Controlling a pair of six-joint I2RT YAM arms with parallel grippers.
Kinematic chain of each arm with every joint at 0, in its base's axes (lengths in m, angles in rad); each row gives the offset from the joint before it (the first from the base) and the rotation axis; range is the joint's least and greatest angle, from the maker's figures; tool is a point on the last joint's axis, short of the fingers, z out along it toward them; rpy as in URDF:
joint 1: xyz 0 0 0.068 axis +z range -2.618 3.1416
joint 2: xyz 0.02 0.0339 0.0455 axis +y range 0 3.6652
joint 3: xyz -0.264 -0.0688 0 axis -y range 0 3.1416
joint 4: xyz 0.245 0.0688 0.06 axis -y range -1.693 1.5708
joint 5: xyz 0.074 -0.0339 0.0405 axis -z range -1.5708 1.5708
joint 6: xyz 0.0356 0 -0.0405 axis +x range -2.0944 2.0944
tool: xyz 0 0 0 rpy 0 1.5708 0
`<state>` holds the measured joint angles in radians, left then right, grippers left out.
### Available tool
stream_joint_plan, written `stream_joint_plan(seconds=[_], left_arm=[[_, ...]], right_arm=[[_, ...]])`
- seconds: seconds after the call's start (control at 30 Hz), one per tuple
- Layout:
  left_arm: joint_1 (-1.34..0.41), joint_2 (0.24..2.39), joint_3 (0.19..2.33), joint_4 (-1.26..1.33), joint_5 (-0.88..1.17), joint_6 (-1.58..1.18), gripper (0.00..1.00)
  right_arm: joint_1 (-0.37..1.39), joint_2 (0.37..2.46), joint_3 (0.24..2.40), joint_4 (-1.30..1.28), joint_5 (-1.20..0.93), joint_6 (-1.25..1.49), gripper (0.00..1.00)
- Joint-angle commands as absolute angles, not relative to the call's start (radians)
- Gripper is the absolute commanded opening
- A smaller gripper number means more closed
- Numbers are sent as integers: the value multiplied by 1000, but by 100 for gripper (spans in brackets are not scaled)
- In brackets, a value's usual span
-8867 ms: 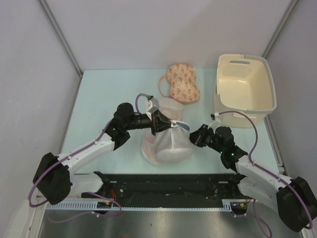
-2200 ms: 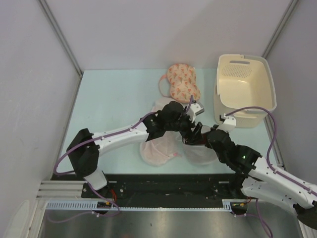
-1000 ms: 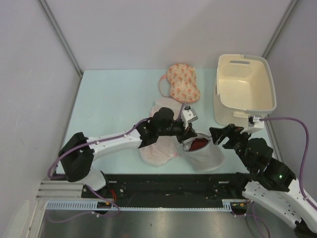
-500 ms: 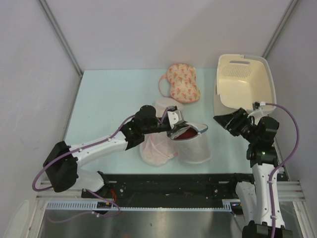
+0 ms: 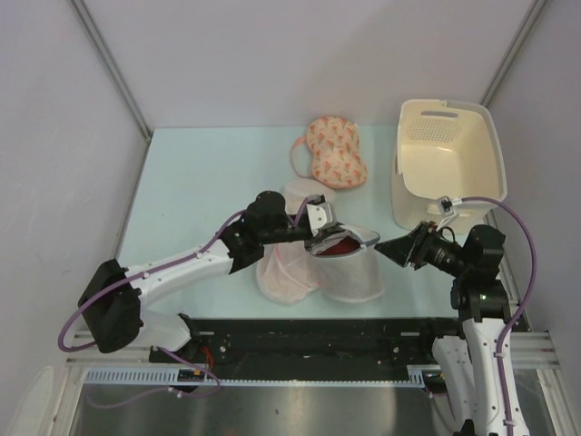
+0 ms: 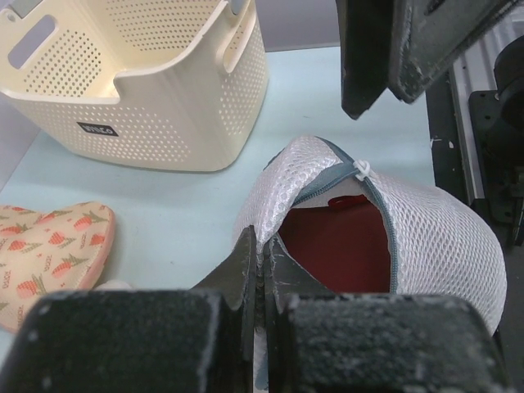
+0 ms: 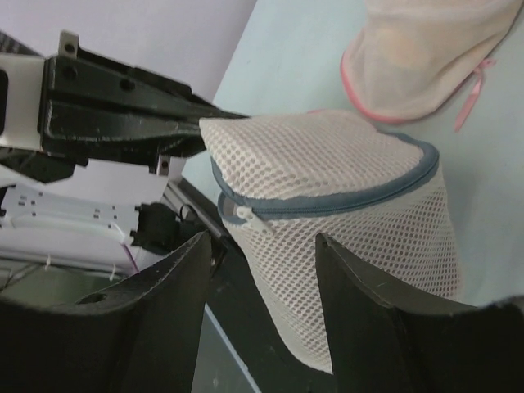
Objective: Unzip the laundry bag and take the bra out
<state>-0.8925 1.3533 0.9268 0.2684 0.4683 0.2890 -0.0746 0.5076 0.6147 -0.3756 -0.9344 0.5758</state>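
The laundry bag (image 5: 354, 272) stands at the table's front middle, white mesh with a grey zip rim, its top gaping. The dark red bra (image 5: 338, 243) shows inside through the gap; the left wrist view shows this bra (image 6: 336, 246) too. My left gripper (image 5: 318, 238) is shut on the mesh edge of the bag's opening (image 6: 264, 246) and holds it up. My right gripper (image 5: 386, 250) is open just right of the bag, pointing at it, nothing between its fingers. In the right wrist view the bag (image 7: 352, 205) and its zip pull (image 7: 246, 214) lie ahead of the right gripper (image 7: 264, 239).
A cream perforated basket (image 5: 427, 211) stands at the back right. A peach patterned bra (image 5: 333, 152) lies at the back middle. Two pink-trimmed mesh pouches lie by the bag, one (image 5: 286, 272) on its left, one (image 5: 304, 193) behind my left gripper.
My right gripper swung away to the right, then turned back toward the bag with its jaws part open. My left gripper drew back left, holding the bag's edge.
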Motion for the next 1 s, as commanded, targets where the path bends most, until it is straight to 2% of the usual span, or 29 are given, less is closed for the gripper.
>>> stream_joint_plan(seconds=[0.0,0.33,0.67,0.87,0.97], left_arm=[[-890,1312,957,311,497,290,0],[-890,1313,946,341,517,267,0],[-890,1307,962,316,522,287,0],[-890,1310,971,302,528,288,0],[-890,1310,971,313,519,287,1]], right_arm=[[-19,514,620,-416,-997,483,59],[199,617,621,-308,-862,472,53],[131,615,621,-259,-807,505,50],[104,667,623,-170,-906,535,51],[117,701,623,-140,-981,534,55]])
